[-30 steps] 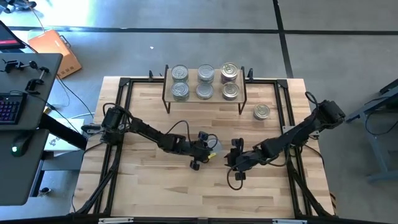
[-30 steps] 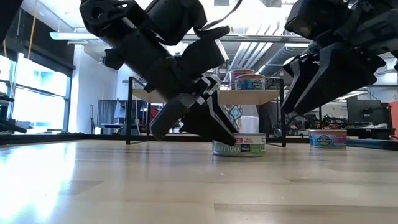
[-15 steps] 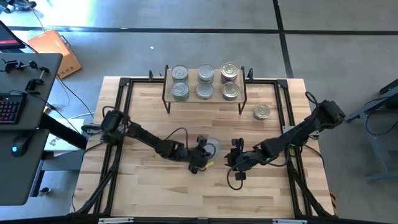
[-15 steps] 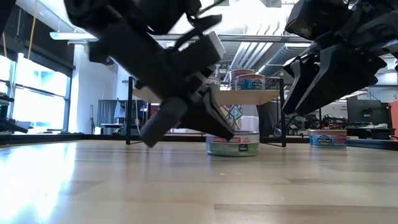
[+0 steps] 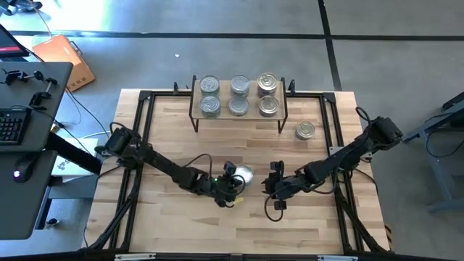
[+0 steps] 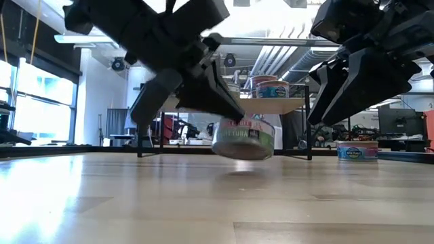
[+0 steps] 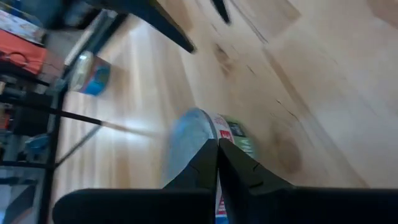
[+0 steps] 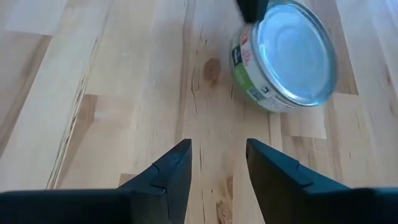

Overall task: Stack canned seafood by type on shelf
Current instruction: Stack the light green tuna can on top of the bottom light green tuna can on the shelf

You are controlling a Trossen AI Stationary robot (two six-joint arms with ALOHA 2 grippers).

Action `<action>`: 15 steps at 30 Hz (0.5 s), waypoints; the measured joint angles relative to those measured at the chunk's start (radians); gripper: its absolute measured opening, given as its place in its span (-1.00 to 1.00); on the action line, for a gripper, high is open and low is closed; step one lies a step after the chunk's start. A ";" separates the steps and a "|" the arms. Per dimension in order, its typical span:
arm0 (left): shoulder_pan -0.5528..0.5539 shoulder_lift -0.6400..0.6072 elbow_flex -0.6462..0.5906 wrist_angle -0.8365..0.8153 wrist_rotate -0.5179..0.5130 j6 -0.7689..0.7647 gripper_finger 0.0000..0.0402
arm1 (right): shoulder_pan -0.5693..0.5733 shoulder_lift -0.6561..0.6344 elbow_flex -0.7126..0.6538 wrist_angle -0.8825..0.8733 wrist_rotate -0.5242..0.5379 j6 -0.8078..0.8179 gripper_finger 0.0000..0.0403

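Left claw and a tilted tin at mid-worktop

Left claw (image 5: 230, 190), fingers pressed together, touches a green-labelled tin (image 6: 244, 139) tipped off the worktop (image 5: 181, 225); right claw (image 5: 274, 187) hovers partly open just beside; six tins sit on the shelf (image 5: 238, 96) at the far edge.

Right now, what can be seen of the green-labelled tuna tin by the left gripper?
The tuna tin is a flat round can with a plain silver lid and a green-and-white label. It is tilted, one edge raised off the wooden tabletop. The left gripper has its fingers shut against the tin's edge, near the table's middle.
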State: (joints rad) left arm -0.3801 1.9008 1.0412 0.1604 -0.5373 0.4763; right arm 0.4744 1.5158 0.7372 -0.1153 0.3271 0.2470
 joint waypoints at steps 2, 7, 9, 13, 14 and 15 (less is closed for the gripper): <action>0.000 -0.011 0.001 0.011 -0.013 0.003 -1.00 | 0.000 0.000 0.000 0.000 0.000 0.004 -0.27; -0.002 -0.017 0.002 0.018 -0.069 0.053 -0.99 | 0.000 0.000 0.000 -0.002 0.000 0.007 -0.27; -0.002 -0.017 0.002 0.022 -0.077 0.061 -0.99 | 0.000 0.000 0.000 -0.007 0.000 0.007 -0.27; 0.001 -0.017 0.002 0.023 -0.014 -0.008 -1.00 | 0.000 0.000 0.000 -0.009 0.000 0.007 -0.27; 0.003 -0.017 0.002 0.024 0.018 -0.028 -1.00 | 0.000 0.000 0.000 -0.009 0.000 0.007 -0.27; 0.007 -0.017 0.003 0.024 0.056 -0.045 -1.00 | 0.000 0.000 0.000 -0.009 0.000 0.007 -0.27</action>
State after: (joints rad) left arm -0.3731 1.8835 1.0439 0.1849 -0.4813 0.4314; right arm 0.4744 1.5158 0.7372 -0.1247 0.3267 0.2542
